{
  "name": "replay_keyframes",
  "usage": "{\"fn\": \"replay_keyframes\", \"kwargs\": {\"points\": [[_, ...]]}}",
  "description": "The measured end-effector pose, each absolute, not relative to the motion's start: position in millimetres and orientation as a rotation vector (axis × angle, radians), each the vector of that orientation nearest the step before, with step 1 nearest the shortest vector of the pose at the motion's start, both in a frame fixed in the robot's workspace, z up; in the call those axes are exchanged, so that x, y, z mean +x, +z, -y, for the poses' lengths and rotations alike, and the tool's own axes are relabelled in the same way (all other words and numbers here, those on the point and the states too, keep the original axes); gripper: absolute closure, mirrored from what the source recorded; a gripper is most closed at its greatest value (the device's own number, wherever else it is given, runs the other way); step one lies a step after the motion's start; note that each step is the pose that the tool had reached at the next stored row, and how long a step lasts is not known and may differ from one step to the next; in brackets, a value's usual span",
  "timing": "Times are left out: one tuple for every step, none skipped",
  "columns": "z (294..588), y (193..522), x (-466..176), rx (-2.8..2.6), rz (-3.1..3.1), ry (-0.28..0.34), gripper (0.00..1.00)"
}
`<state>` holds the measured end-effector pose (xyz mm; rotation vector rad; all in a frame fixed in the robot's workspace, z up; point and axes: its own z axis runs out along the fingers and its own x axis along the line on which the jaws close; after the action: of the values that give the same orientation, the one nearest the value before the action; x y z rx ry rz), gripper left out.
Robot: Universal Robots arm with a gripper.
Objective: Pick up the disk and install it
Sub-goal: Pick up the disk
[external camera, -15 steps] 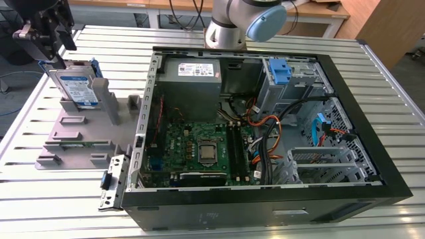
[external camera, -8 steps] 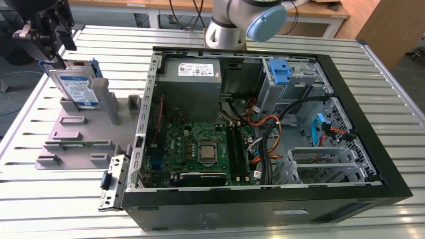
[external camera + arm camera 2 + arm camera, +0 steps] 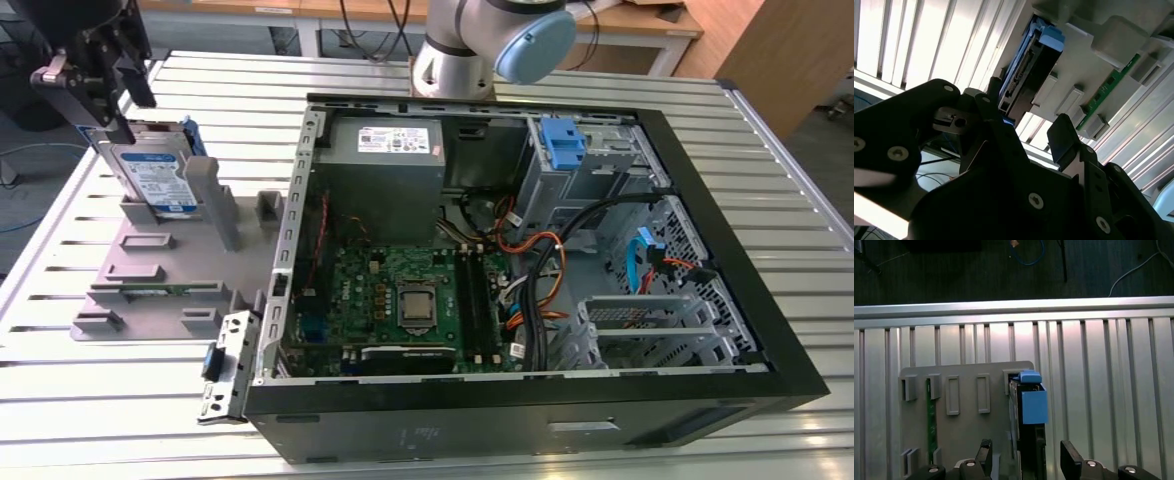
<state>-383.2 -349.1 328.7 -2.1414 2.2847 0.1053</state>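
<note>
- Disk [image 3: 158, 176] upright on edge in grey holder [image 3: 147, 268], at the exterior view's left, beside and outside open computer case [image 3: 781, 330].
- Gripper [image 3: 1026, 454] over its upper end, 2 fingers [image 3: 985, 454] apart, 1 each side, unclamped.
- Slatted metal table [image 3: 80, 405] beneath.

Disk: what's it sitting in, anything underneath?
The disk stands on edge in a grey holder on the slatted table. What lies directly under it, the slot floor, is covered by the disk and the holder's posts.

Disk [image 3: 150, 170] silver-grey, label [image 3: 163, 188] white-blue, bracket [image 3: 1034, 407] blue; fixture [image 3: 147, 265] grey.
</note>
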Motion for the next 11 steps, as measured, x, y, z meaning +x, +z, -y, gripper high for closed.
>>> {"fn": "replay_keyframes", "kwargs": {"points": [[349.1,327.0,-383.3,-2.142,-2.285,0.104,0.36],[349.1,325.3,-383.4,-2.143,-2.286,0.102,0.36],[349.1,323.3,-383.5,-2.144,-2.287,0.1,0.36],[349.1,320.9,-383.6,-2.145,-2.289,0.097,0.36],[349.1,319.1,-383.7,-2.146,-2.29,0.095,0.36],[349.1,317.3,-383.9,-2.147,-2.291,0.093,0.36],[349.0,315.4,-384.1,-2.148,-2.292,0.091,0.36],[349.0,313.6,-384.3,-2.148,-2.293,0.088,0.36],[349.0,311.7,-384.5,-2.149,-2.294,0.086,0.36],[348.9,309.9,-384.7,-2.15,-2.295,0.084,0.36],[349.0,308.2,-384.9,-2.151,-2.296,0.082,0.36]]}}
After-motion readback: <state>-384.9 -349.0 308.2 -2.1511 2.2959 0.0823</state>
